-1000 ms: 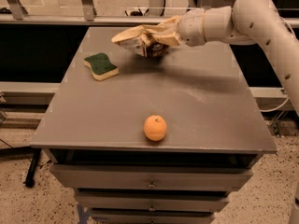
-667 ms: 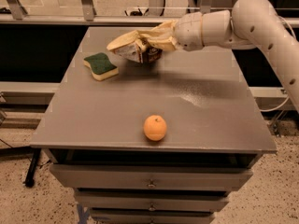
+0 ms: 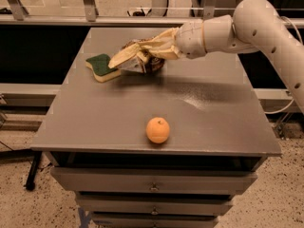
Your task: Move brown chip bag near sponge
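The brown chip bag (image 3: 140,61) is a crinkled foil bag with a dark brown front and a pale tan end. It hangs just above the table's far left part, its tan end close beside the sponge (image 3: 101,66). The sponge has a dark green top over pale yellow foam and lies flat on the table. My gripper (image 3: 161,49) reaches in from the right and is opening at the chip bag's top.
A round orange fruit (image 3: 157,130) sits near the grey table's (image 3: 213,122) front edge. Drawers run below the table front. A railing and dark gap lie behind the table. My white arm (image 3: 237,27) spans the far right.
My gripper has carried the chip bag mainly toward the table's front, so its tan end now lies next to the sponge. The sponge and the orange have not moved.
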Tool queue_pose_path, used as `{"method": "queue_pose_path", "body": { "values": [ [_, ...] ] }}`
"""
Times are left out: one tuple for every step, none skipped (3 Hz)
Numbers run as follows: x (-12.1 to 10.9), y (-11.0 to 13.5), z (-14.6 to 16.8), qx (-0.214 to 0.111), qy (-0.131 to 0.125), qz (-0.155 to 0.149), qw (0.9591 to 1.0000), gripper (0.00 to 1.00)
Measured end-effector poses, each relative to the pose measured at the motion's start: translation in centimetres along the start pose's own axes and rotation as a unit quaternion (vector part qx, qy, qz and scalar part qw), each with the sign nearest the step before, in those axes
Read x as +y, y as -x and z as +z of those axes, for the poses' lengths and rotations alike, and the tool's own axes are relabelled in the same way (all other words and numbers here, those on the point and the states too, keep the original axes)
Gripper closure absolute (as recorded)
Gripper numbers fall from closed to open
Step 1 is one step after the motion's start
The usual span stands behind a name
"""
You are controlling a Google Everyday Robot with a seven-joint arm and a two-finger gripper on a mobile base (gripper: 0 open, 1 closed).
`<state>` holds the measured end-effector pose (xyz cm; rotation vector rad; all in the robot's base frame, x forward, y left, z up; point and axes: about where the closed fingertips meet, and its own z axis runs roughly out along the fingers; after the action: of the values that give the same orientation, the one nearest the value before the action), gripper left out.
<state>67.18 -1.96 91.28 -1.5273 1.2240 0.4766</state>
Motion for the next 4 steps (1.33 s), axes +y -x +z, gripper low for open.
{"method": "queue_pose_path", "body": {
  "values": [
    [0.1, -1.3, 0.0, 0.01, 0.007, -0.002, 0.9999, 0.38],
    [-0.1, -2.3, 0.0, 0.018, 0.01, -0.004, 0.9998, 0.15],
    [-0.1, -2.9, -0.1, 0.022, 0.009, 0.0, 0.9997, 0.0],
    [-1.3, -3.3, -2.2, 0.043, -0.015, 0.004, 0.9989, 0.0]
  ]
}}
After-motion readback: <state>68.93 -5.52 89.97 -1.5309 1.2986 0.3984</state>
